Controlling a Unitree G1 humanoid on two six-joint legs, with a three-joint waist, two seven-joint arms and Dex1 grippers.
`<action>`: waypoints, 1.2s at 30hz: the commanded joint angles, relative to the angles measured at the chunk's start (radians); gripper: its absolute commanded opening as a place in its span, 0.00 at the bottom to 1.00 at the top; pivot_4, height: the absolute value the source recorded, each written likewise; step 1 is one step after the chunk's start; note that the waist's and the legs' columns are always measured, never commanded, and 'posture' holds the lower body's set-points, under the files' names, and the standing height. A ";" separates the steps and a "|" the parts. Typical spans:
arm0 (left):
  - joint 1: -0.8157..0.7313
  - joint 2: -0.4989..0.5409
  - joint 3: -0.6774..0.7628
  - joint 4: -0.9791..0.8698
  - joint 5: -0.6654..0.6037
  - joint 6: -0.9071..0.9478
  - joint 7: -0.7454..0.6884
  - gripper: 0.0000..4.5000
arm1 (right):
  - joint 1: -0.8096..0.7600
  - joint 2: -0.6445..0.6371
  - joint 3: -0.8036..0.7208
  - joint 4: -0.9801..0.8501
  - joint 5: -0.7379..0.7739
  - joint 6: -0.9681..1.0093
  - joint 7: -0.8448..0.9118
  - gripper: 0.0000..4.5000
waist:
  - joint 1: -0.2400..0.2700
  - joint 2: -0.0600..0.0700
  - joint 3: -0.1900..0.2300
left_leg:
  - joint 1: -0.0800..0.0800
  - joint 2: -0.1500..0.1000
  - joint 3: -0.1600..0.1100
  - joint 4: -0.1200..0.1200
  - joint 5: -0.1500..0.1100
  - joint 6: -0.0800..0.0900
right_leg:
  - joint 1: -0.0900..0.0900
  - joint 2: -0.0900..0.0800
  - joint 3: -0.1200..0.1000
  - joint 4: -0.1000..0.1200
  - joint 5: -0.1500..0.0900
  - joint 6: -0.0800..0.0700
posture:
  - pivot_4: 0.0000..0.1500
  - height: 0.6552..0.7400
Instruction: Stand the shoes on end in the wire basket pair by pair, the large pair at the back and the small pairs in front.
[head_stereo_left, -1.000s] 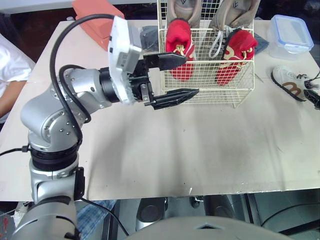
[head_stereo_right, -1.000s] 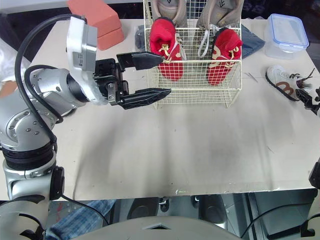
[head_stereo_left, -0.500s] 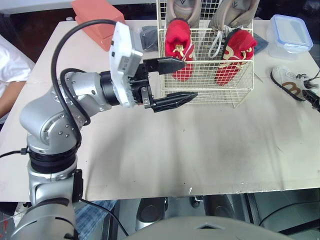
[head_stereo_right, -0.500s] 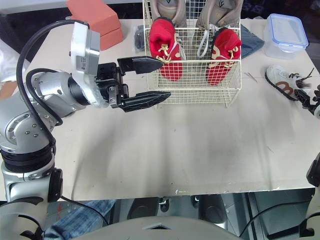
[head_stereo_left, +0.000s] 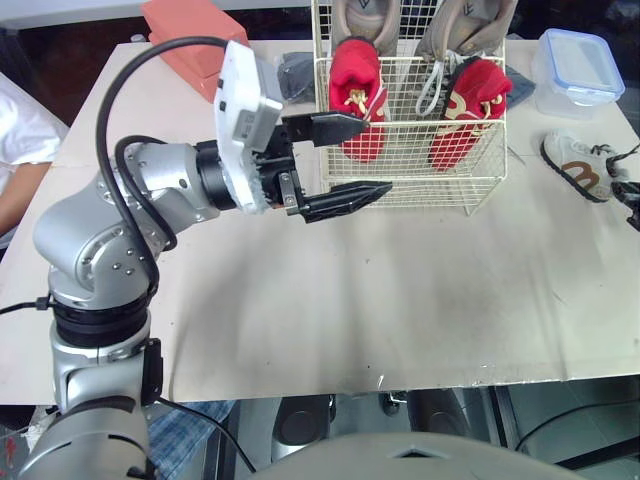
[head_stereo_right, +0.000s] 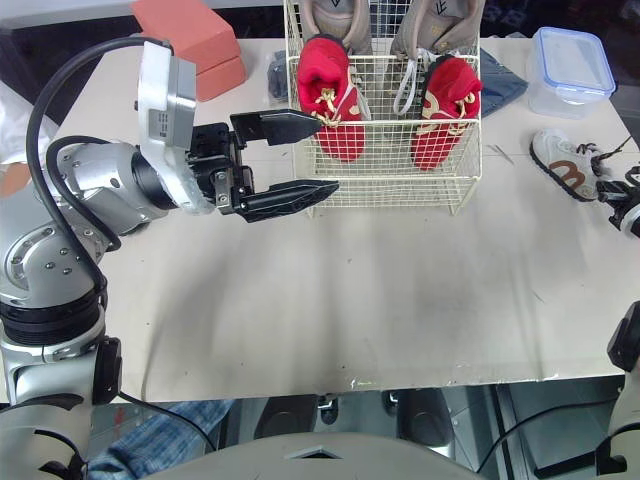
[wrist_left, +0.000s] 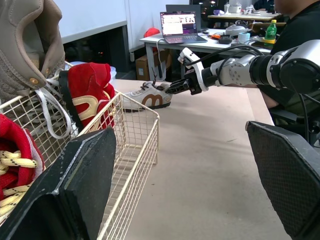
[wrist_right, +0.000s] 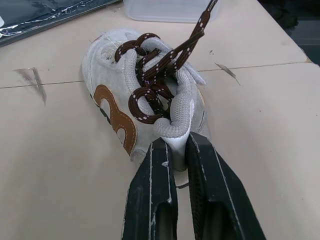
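- Over on the right side of the table (head_stereo_left: 350, 300) lies the white sneaker (wrist_right: 107, 75) with brown laces, flat on its sole, not yet in the wire basket (head_stereo_left: 430, 195).
- The right gripper (wrist_right: 175, 150) has its two black fingers pinched shut on the padded collar at the sneaker's heel end.
- Key geometry: the sneaker's long axis runs straight out from those fingers, with the heel at the jaws and the toe pointing far-left, towards the basket.
- The basket sits to the sneaker's left, a clear gap of bare table between them. Likely next comes a lift and a carry leftwards.
- The right arm reaches in low from the right edge, stretched out along the tabletop.
- The left gripper (head_stereo_left: 375, 155) hovers wide open and empty at the basket's near-left corner, forearm level, fingers pointing right.
- Inside the basket: a beige pair (head_stereo_left: 365, 15) upright at the back, a red pair (head_stereo_left: 358, 85) on end in front.
- Tipping the sneaker upright from a heel pinch looks like the tricky part.
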 joint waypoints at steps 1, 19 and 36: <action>-0.002 0.008 0.023 -0.024 0.001 -0.023 -0.005 1.00 | -0.026 -0.012 -0.014 -0.011 0.000 -0.025 0.002 0.00 | 0.000 0.000 0.000 | 0.000 0.000 0.000 0.000 0.000 0.000 | 0.000 0.000 0.000 0.000 0.000 0.000 | 1.00 0.36; 0.008 0.004 0.017 0.004 -0.002 -0.022 -0.042 1.00 | 0.074 -0.060 -0.088 -0.197 0.104 -0.120 0.225 0.00 | 0.001 0.000 0.000 | 0.000 0.000 0.000 0.000 0.000 0.000 | 0.000 0.000 0.000 0.000 0.000 0.000 | 1.00 0.36; -0.005 0.072 0.020 0.142 0.043 -0.063 -0.218 1.00 | 0.516 0.039 -0.303 -1.376 0.313 -0.225 0.148 0.00 | 0.004 0.006 0.002 | 0.000 0.001 -0.001 0.000 0.000 0.000 | 0.000 0.000 -0.001 0.000 -0.002 0.003 | 1.00 0.36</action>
